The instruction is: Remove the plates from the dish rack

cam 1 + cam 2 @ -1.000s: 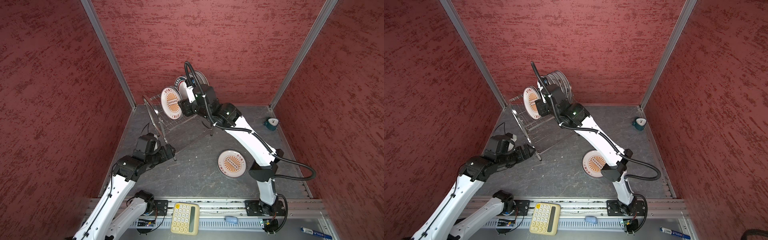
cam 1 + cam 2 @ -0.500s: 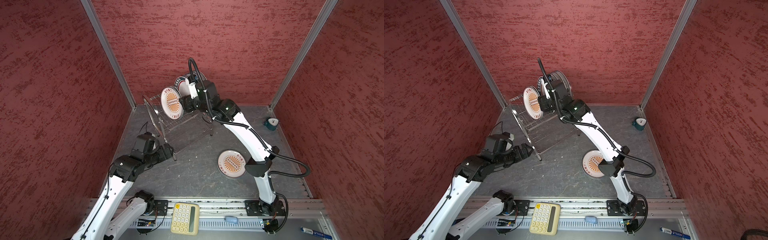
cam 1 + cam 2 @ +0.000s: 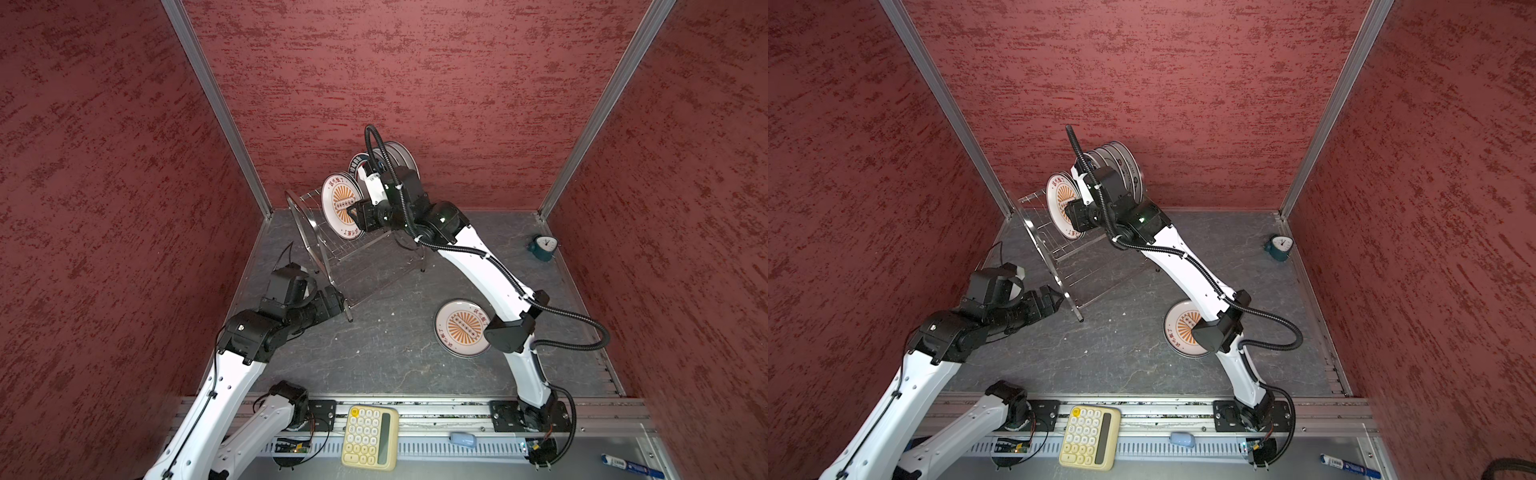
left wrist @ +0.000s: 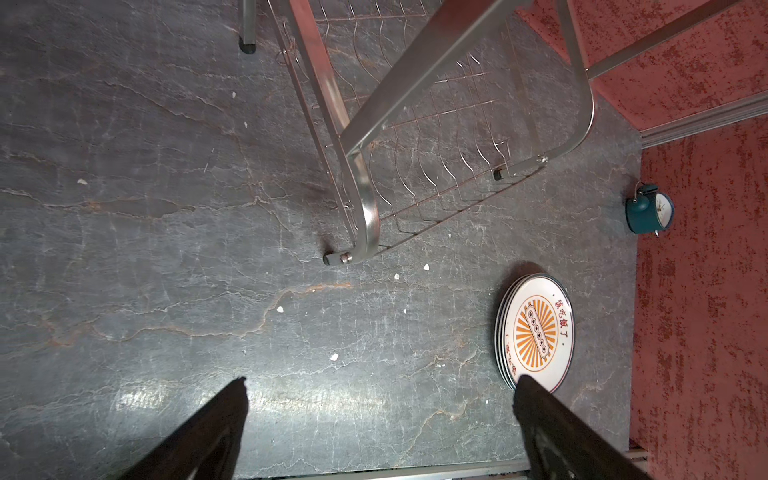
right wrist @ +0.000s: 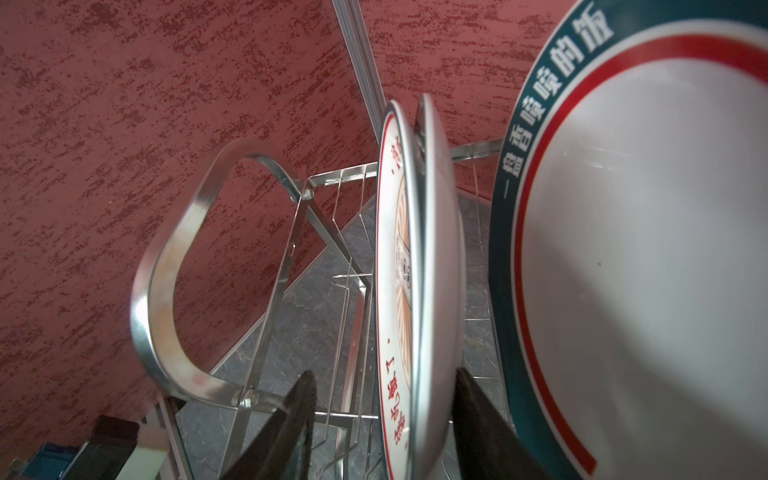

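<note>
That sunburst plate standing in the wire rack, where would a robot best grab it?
By its rim. The sunburst plate stands on edge in the dish rack, so only its thin edge offers a pinch: one finger on the printed face, one behind. Come edge-on from the rack's open side, where the right hand straddles it.

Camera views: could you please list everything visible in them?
Steel wire dish rack: one, silver, back left.
Upright round plates: several, white with sunburst or teal band, in rack.
Stacked round plates: few, white, orange sunburst, on grey table.
Alarm clock: one, teal, far right corner.
Calculator: one, yellow, front rail.
Oblong object: one, pale blue, front rail.
Marker pen: one, blue, front right.
Left gripper: one, black, open, near rack's foot.
Right gripper: one, black, open astride front sunburst plate.
</note>
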You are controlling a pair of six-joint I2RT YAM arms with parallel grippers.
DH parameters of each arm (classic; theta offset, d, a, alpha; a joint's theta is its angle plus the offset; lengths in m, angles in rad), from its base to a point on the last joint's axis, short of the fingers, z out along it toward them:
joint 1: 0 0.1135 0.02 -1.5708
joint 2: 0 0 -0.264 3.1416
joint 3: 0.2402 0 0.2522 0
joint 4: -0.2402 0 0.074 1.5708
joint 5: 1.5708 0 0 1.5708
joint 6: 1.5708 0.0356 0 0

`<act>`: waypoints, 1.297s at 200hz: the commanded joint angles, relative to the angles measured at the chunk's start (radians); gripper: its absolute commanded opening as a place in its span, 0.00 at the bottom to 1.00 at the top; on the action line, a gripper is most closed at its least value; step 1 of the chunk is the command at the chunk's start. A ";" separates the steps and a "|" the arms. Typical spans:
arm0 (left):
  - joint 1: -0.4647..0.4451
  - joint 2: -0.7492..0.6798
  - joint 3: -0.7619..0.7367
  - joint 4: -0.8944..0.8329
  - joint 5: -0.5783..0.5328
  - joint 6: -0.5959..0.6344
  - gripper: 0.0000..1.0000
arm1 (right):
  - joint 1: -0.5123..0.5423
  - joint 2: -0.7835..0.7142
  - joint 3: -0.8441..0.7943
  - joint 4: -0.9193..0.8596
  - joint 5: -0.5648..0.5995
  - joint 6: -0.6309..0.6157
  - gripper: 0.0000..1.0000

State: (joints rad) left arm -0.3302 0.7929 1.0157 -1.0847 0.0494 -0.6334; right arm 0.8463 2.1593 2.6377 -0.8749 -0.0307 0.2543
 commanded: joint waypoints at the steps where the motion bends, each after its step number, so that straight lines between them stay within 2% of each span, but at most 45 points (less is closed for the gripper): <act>1: 0.014 -0.001 -0.002 -0.004 -0.007 0.023 0.99 | 0.022 -0.015 0.024 0.022 -0.045 -0.001 0.52; 71: 0.021 -0.009 -0.019 0.003 0.006 0.027 1.00 | 0.037 -0.015 0.018 0.014 -0.008 -0.010 0.46; 97: 0.025 -0.007 -0.023 0.006 0.009 0.028 0.99 | 0.037 -0.018 0.018 0.014 -0.011 -0.010 0.47; 126: 0.031 -0.006 -0.033 0.014 0.012 0.027 1.00 | 0.037 -0.023 0.018 0.025 -0.064 0.003 0.49; 154: 0.032 0.000 -0.035 0.018 0.018 0.029 0.99 | 0.037 -0.024 0.015 0.019 -0.027 -0.003 0.53; 191: 0.038 0.010 -0.037 0.030 0.022 0.032 0.99 | 0.039 -0.038 0.013 0.025 -0.047 -0.003 0.57; 259: 0.042 0.024 -0.042 0.046 0.027 0.036 1.00 | 0.039 -0.045 0.000 0.036 -0.077 -0.001 0.57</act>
State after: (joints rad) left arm -0.2970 0.8185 0.9794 -1.0626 0.0719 -0.6151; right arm 0.8738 2.1582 2.6377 -0.8715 -0.0700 0.2546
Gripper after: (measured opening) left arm 0.994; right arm 0.568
